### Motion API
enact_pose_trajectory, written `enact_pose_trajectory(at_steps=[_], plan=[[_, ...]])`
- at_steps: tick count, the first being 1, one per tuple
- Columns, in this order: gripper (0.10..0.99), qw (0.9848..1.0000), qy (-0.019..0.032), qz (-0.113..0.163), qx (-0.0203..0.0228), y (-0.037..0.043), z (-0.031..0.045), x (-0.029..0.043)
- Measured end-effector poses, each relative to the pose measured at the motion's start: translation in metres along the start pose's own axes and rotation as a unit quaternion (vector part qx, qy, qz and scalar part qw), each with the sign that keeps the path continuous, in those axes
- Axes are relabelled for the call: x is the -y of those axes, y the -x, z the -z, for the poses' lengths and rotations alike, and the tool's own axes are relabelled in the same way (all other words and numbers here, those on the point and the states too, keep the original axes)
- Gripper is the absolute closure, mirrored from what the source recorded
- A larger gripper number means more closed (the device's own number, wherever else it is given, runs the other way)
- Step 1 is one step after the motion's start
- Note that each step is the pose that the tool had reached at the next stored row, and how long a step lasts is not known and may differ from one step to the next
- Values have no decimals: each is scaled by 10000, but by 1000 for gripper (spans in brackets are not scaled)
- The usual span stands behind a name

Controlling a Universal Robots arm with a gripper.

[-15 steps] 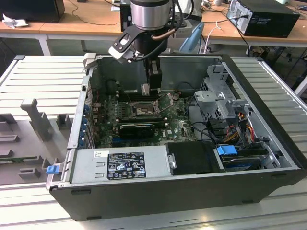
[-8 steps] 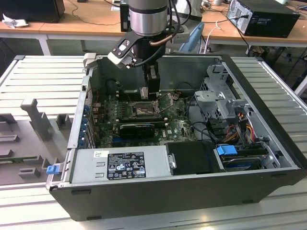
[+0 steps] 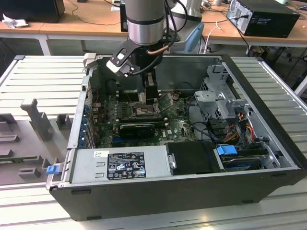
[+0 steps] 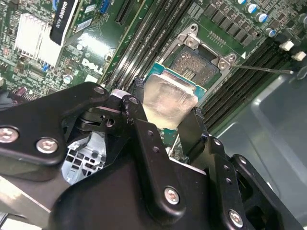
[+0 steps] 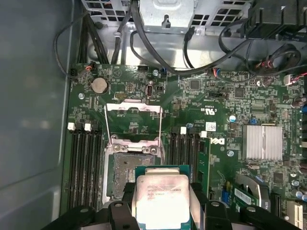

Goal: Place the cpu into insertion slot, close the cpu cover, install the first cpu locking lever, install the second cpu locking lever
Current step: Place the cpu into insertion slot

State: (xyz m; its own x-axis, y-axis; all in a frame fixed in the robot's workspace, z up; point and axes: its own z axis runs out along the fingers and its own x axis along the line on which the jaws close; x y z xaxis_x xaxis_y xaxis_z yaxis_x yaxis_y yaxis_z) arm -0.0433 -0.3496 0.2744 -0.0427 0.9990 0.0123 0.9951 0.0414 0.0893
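My gripper (image 5: pixel 162 192) is shut on the cpu (image 5: pixel 160 199), a silvery square chip on a green base pinched by its two side edges between black fingers (image 5: pixel 127 191). The second wrist view shows the cpu (image 4: pixel 169 98) tilted just above one edge of the insertion slot (image 4: pixel 194 64), which is uncovered with its dark contact field showing. The insertion slot (image 5: pixel 125 175) lies partly under the chip. The cpu cover (image 5: pixel 133 109) is swung open beyond the socket, with two thin lever rods (image 5: pixel 159 125) raised beside it. In the exterior view the gripper (image 3: pixel 147 98) hangs over the board inside the open case.
Memory slots (image 5: pixel 85 163) flank the socket on both sides. A long black card (image 3: pixel 136 128) lies across the board nearby, and a silver heatsink (image 5: pixel 262 142) sits further along. Cables (image 5: pixel 158 52), a drive cage (image 3: pixel 220 96), the power supply (image 3: pixel 120 165) and the case walls (image 3: pixel 76 120) enclose the space.
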Motion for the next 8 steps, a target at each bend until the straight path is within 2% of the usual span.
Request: enact_pose_trajectory(at_steps=[8], plan=[[557, 10000, -1, -1, 2, -23, -93, 8]])
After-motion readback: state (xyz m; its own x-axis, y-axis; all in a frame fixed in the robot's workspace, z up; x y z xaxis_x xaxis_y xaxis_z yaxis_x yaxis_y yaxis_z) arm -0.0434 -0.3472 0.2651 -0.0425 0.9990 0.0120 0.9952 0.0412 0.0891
